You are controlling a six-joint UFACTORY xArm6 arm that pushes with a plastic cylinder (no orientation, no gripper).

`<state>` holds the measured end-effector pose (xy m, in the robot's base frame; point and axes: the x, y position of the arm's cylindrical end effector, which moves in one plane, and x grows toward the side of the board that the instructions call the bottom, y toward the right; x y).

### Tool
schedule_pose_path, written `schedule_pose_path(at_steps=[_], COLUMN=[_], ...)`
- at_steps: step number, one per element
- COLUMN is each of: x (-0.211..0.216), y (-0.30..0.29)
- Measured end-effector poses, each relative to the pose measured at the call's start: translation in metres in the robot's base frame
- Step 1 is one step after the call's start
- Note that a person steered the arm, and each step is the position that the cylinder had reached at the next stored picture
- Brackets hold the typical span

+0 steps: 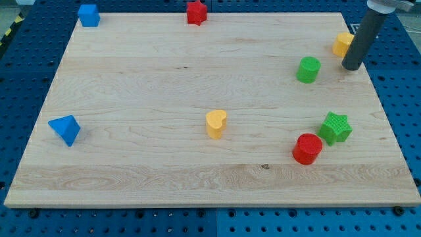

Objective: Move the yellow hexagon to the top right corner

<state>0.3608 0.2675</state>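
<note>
The yellow hexagon (341,44) sits near the board's right edge, toward the view's top right, partly hidden behind my rod. My tip (351,67) rests on the board just below and right of the hexagon, close to it or touching it. A green cylinder (308,69) stands to the left of my tip.
A yellow heart (216,123) lies mid-board. A red cylinder (307,148) and a green star (336,127) sit at lower right. A red star (196,12) and a blue block (89,14) are at the top edge. A blue triangle (65,129) is at the left.
</note>
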Motion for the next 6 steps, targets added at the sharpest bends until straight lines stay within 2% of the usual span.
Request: schedule_pose_path(at_steps=[2,6], x=[-0.016,-0.080], y=[-0.001,-0.002])
